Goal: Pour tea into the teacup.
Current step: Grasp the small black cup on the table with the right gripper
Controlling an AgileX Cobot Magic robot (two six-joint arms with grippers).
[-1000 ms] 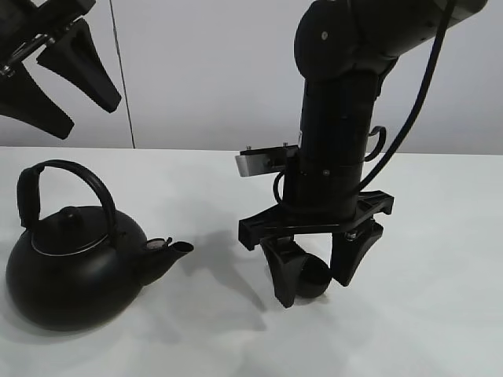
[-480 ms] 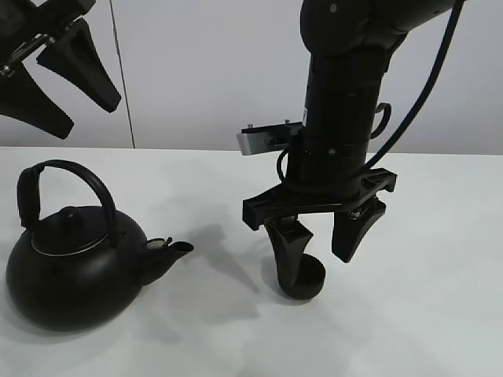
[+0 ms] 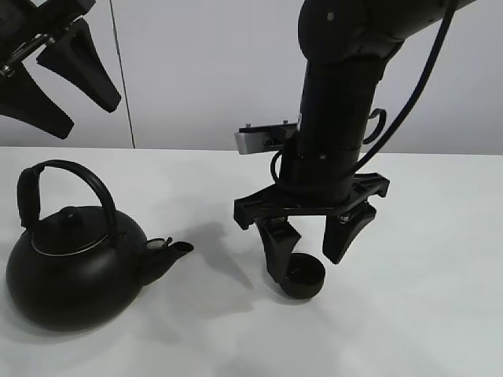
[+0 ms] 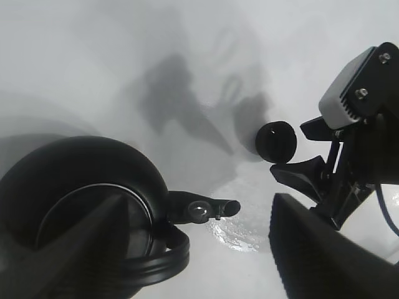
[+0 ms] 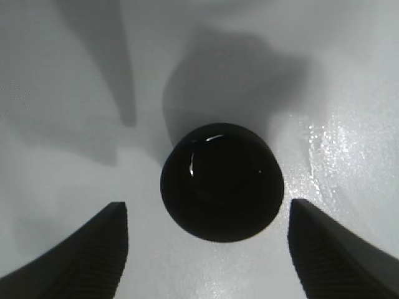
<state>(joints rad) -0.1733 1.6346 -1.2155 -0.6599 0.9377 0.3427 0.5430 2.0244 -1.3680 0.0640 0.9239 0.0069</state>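
The small matte black teacup (image 3: 303, 279) stands upright on the white table (image 3: 424, 314), right of centre. It shows from above in the right wrist view (image 5: 221, 181) and small in the left wrist view (image 4: 277, 141). My right gripper (image 3: 308, 251) hangs open just above it, one finger on each side, not touching it. The big black kettle (image 3: 75, 263) with arched handle stands at the left, its spout (image 3: 173, 251) pointing toward the cup; it also shows in the left wrist view (image 4: 81, 199). My left gripper (image 3: 55, 75) is open and empty, high above the kettle.
A white wall (image 3: 204, 71) rises behind the table. A vertical seam (image 3: 122, 75) runs down it at the left.
My right gripper has opened off the teacup and risen a little; the cup now stands free on the table. The left gripper and kettle have not moved.
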